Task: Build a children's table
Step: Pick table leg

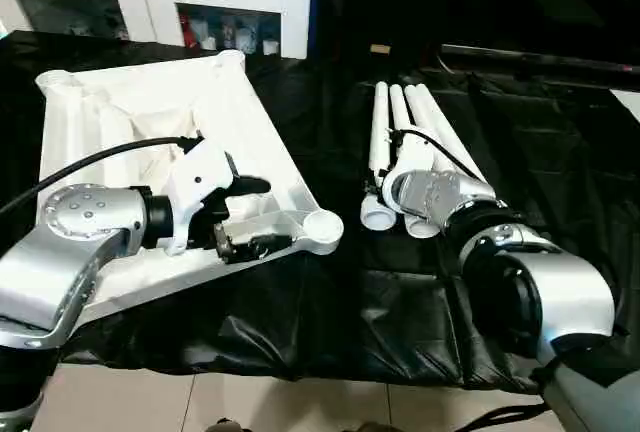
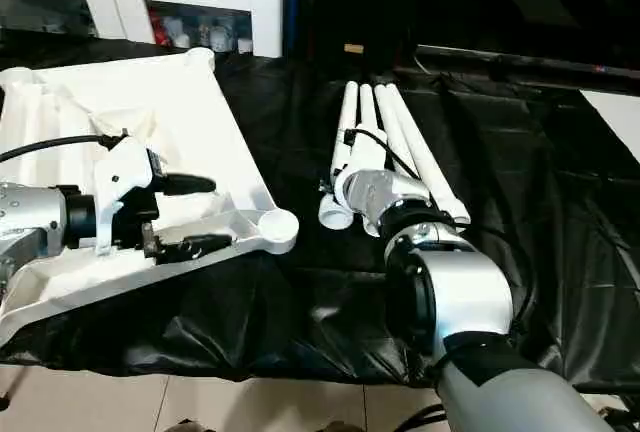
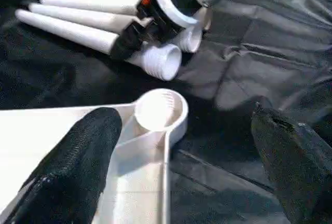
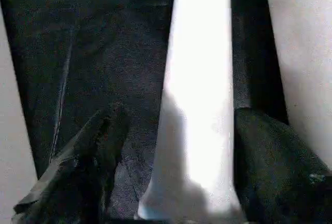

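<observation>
The children's table top [image 1: 150, 102] lies upside down on the left, white, with its ribbed underside up and a round corner socket [image 1: 322, 227] at its near right corner. My left gripper [image 1: 255, 217] is open, one finger [image 3: 78, 167] over the tray's inside and the other past the rim, just short of that socket [image 3: 158, 110]. The white tubular legs [image 1: 405, 117] lie side by side on the right. My right gripper [image 4: 181, 115] is down over their near ends. Its fingers [image 4: 88, 167] stand open on either side of one leg [image 4: 199, 79], with a gap on one side.
Black cloth [image 1: 300, 322] covers the work table, whose front edge runs just above the tiled floor [image 1: 250, 402]. A white cabinet [image 1: 160, 2] stands behind the table top. A dark bar [image 1: 540, 57] lies at the back right.
</observation>
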You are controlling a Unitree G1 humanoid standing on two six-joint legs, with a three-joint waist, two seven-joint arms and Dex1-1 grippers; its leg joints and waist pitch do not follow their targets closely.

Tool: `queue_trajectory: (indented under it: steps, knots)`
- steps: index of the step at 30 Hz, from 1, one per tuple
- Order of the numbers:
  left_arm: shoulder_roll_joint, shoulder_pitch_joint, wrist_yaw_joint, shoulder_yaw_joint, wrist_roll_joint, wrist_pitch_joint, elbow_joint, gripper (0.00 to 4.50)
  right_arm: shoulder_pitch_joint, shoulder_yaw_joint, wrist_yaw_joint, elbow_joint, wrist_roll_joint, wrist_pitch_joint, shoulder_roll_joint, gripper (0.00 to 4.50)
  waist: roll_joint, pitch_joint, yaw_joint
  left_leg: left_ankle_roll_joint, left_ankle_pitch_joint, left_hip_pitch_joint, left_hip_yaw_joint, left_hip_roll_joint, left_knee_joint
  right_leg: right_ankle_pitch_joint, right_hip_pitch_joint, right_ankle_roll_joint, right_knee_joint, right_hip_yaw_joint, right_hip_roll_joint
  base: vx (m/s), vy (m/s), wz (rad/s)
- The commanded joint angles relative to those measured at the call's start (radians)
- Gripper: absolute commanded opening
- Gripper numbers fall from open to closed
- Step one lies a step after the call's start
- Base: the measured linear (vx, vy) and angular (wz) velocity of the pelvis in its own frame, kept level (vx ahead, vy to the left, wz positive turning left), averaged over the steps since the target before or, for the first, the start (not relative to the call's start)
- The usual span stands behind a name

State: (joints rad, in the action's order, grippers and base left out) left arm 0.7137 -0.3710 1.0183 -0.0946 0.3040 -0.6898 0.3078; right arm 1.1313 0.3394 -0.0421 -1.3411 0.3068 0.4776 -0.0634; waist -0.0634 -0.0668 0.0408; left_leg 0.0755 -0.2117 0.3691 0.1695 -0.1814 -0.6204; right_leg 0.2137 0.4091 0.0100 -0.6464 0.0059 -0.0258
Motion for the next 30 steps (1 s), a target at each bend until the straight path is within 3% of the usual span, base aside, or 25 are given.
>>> queue_trajectory:
  steps: [1,7,14,21,22,23,25,26,27,30]
  knots:
    - [0.018,-0.028,0.004,-0.013,0.015,-0.04,0.033,4.5,0.0,0.039,-0.029,-0.013,0.025,0.013,-0.017,3.17,0.021,0.062,0.004,0.063,-0.081,-0.009,0.0,-0.03,0.077,-0.024,-0.047,0.208,0.052,0.031,-0.079,0.0,0.0,0.0]
    - [0.013,-0.039,-0.019,-0.016,0.04,-0.096,0.051,4.5,-0.013,0.105,-0.062,-0.019,0.064,0.014,-0.019,2.6,0.012,0.064,0.009,0.047,-0.035,-0.005,0.003,-0.028,0.073,-0.099,-0.052,0.214,0.045,0.032,-0.077,0.0,0.0,0.0]
    - [0.014,-0.034,-0.011,-0.041,0.031,-0.094,0.058,4.5,-0.02,0.144,-0.054,-0.018,0.088,0.011,-0.019,2.03,0.014,0.067,0.015,0.046,-0.044,-0.006,0.003,-0.03,0.073,-0.074,-0.053,0.209,0.047,0.031,-0.079,0.0,0.0,0.0]
    - [-0.045,-0.048,-0.114,-0.039,-0.008,-0.076,-0.001,4.5,-0.015,0.182,-0.038,-0.013,0.108,-0.004,-0.031,1.91,0.019,0.073,0.02,0.047,-0.027,-0.006,0.004,-0.029,0.07,-0.12,-0.054,0.215,0.044,0.029,-0.076,0.0,0.0,0.0]
    - [-0.045,-0.048,-0.114,-0.039,-0.008,-0.076,-0.001,4.5,-0.015,0.182,-0.038,-0.013,0.108,-0.004,-0.031,1.91,0.018,0.075,0.02,0.047,-0.029,-0.006,0.004,-0.03,0.069,-0.121,-0.056,0.215,0.043,0.029,-0.077,0.0,0.0,0.0]
    - [-0.077,-0.055,-0.161,-0.027,-0.018,-0.079,-0.021,4.5,-0.008,0.185,-0.006,-0.007,0.112,-0.022,-0.036,1.91,0.027,0.076,0.02,0.049,-0.028,-0.006,0.003,-0.03,0.068,-0.129,-0.055,0.218,0.043,0.028,-0.076,0.0,0.0,0.0]
    - [-0.112,-0.068,-0.211,-0.013,-0.024,-0.091,-0.043,4.5,0.001,0.178,0.034,0.002,0.107,-0.048,-0.041,1.91,0.026,0.078,0.021,0.045,-0.022,-0.004,0.003,-0.03,0.067,-0.15,-0.059,0.225,0.041,0.027,-0.077,0.0,0.0,0.0]
    - [-0.131,-0.076,-0.237,-0.003,-0.026,-0.099,-0.057,4.5,0.005,0.167,0.053,0.006,0.096,-0.062,-0.043,1.91,0.032,0.078,0.02,0.045,-0.024,-0.005,0.003,-0.03,0.066,-0.157,-0.058,0.229,0.041,0.026,-0.075,0.0,0.0,0.0]
    - [-0.142,-0.08,-0.251,0.002,-0.026,-0.104,-0.065,4.5,0.006,0.159,0.062,0.009,0.088,-0.069,-0.044,1.91,0.03,0.08,0.023,0.039,-0.027,-0.009,0.004,-0.032,0.065,-0.163,-0.055,0.237,0.042,0.025,-0.077,0.0,0.0,0.0]
    - [-0.227,-0.11,-0.312,0.042,-0.004,-0.08,-0.127,4.5,0.012,0.109,0.182,0.035,0.054,-0.106,-0.047,1.91,0.034,0.08,0.02,0.028,-0.021,-0.003,0.003,-0.032,0.063,-0.178,-0.061,0.257,0.043,0.021,-0.078,0.0,0.0,0.0]
